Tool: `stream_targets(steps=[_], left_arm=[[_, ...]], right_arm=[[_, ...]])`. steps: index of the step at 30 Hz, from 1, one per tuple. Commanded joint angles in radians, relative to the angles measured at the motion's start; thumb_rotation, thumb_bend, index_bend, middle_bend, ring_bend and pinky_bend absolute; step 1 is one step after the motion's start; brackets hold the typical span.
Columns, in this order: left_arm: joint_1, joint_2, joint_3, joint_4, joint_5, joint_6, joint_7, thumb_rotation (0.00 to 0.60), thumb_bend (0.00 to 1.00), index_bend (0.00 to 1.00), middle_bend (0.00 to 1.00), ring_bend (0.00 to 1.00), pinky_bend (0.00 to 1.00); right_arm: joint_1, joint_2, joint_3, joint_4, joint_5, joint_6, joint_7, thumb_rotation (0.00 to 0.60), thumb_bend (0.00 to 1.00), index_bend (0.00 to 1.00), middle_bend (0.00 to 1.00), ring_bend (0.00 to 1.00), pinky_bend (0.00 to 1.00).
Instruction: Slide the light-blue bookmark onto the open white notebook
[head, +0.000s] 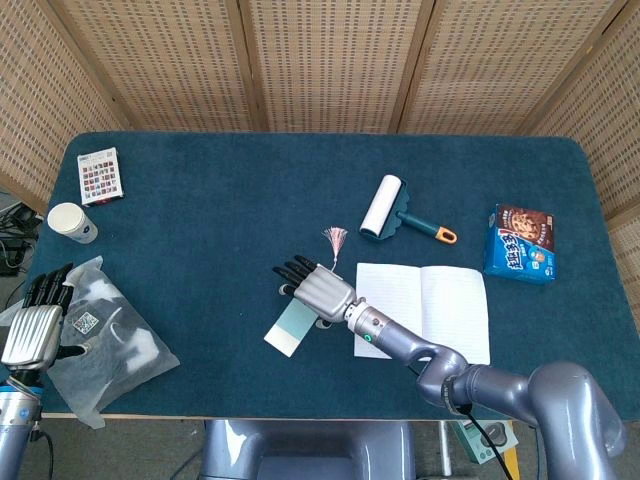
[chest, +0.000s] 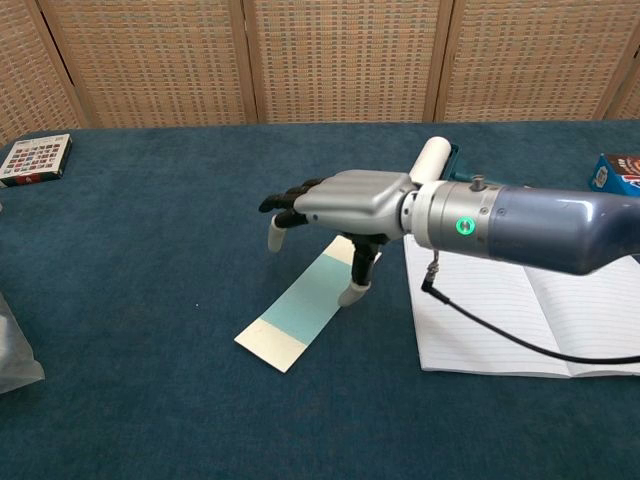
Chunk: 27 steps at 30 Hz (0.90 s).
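The light-blue bookmark (head: 289, 329) with cream ends lies slanted on the blue table, just left of the open white notebook (head: 440, 312). Its pink tassel (head: 334, 239) points toward the back. My right hand (head: 318, 291) is stretched out flat above the bookmark's upper half and covers it in the head view. In the chest view the right hand (chest: 342, 203) has its fingers spread and holds nothing; its thumb points down close to the bookmark (chest: 297, 314), and I cannot tell whether it touches. The notebook (chest: 500, 320) lies under the forearm. My left hand (head: 29, 332) stays open at the table's front left corner.
A lint roller (head: 386, 206) lies behind the notebook, and a blue cookie box (head: 522, 243) sits at the right. At the left are a patterned card box (head: 100, 175), a paper cup (head: 72, 222) and a clear plastic bag (head: 108, 338).
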Motion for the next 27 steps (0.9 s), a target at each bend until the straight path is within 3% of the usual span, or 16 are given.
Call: stream_targets(steps=[1,7,27], left_arm=[[0.0,-0.001,0.001,0.002,-0.002,-0.002,-0.001,0.6,0.12,0.0,0.0,0.0,0.0],[-0.002,-0.001,0.001,0.002,-0.004,-0.005,-0.003,0.6,0.12,0.0,0.0,0.0,0.0],[-0.01,-0.004,0.003,0.009,-0.017,-0.026,-0.008,0.6,0.12,0.0,0.0,0.0,0.0]], right_arm=[[0.014,-0.021,-0.012,0.018,-0.001,-0.011,0.002,0.6,0.18,0.28,0.0,0.0,0.05],[0.045,-0.065,-0.023,0.072,0.005,-0.022,0.017,0.6,0.18,0.27,0.0,0.0,0.05],[0.096,-0.077,-0.073,0.147,0.005,-0.057,0.008,0.6,0.18,0.27,0.0,0.0,0.02]])
